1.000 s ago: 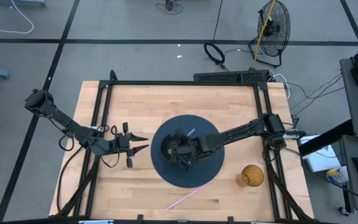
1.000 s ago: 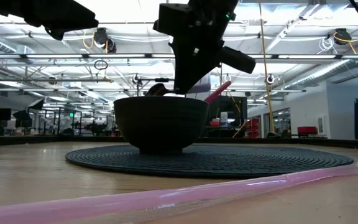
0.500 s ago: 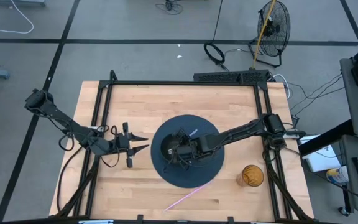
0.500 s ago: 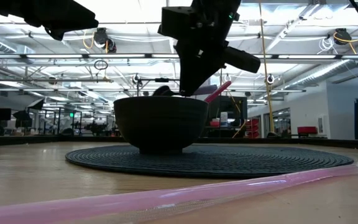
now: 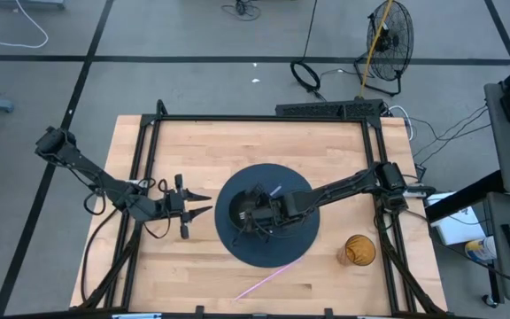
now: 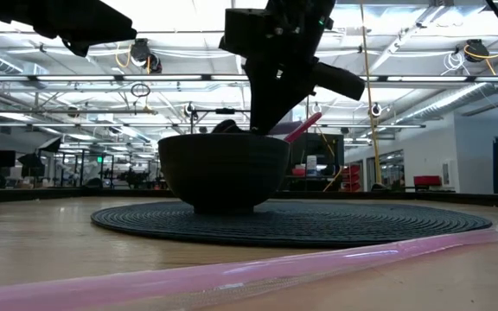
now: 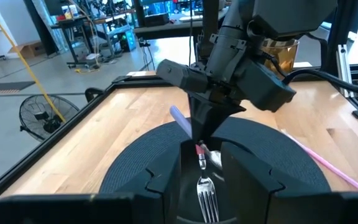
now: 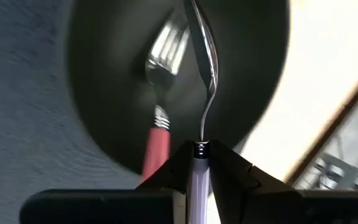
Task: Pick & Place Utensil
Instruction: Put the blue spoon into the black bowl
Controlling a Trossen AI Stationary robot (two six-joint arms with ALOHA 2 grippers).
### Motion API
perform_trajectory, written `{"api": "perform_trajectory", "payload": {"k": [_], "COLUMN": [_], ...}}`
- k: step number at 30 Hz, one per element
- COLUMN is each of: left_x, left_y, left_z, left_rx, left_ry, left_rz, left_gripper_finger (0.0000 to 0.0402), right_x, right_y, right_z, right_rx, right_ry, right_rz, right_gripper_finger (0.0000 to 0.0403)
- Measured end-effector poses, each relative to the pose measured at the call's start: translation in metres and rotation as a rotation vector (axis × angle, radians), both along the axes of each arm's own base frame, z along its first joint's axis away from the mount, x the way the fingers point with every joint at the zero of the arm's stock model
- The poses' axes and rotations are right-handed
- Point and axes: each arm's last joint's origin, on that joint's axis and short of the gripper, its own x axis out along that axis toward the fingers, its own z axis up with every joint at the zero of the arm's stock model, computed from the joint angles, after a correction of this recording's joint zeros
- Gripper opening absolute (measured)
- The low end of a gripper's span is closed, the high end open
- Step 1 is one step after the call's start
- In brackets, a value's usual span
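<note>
A black bowl (image 5: 240, 213) stands on a round dark mat (image 5: 290, 244) at mid-table. Inside it lies a fork (image 8: 161, 59) with a red handle (image 8: 156, 146); the handle's end (image 6: 303, 127) sticks up over the rim. My right gripper (image 5: 257, 214) hangs over the bowl, shut on a spoon (image 8: 205, 53) with a lavender handle (image 7: 178, 117). The spoon's metal end points down into the bowl. My left gripper (image 5: 209, 203) waits open, left of the mat and level with the bowl. My right gripper pinches the spoon's lavender handle (image 8: 197, 177) between its two fingers, close to the metal neck. The fingers slant down from the table's right side and cross the spoon. The spoon points down into the bowl; whether its tip touches, I cannot tell.
A long thin pink stick (image 5: 268, 282) lies on the wood near the front edge. A gold cup (image 5: 359, 250) stands to the right of the mat. A black frame (image 5: 264, 118) runs around the table.
My right gripper has tipped and rolled a little over the bowl, staying shut on the spoon. The bowl and fork have kept still.
</note>
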Motion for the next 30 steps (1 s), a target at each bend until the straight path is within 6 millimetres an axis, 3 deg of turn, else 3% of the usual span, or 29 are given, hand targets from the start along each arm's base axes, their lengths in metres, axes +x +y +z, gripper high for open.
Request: {"api": "perform_trajectory", "payload": {"k": [30], "left_x": [-0.0003], "left_y": [0.0002], "left_z": [-0.0016], "left_rx": [-0.009], "left_ry": [0.012], "left_rz": [0.002], "left_gripper_finger": [0.0122], "right_x": [-0.0008], "right_y": [0.0011], "right_z": [-0.0011], "right_rx": [0.076], "right_ry": [0.013], "right_rz": [-0.009], "right_gripper_finger": [0.0033]}}
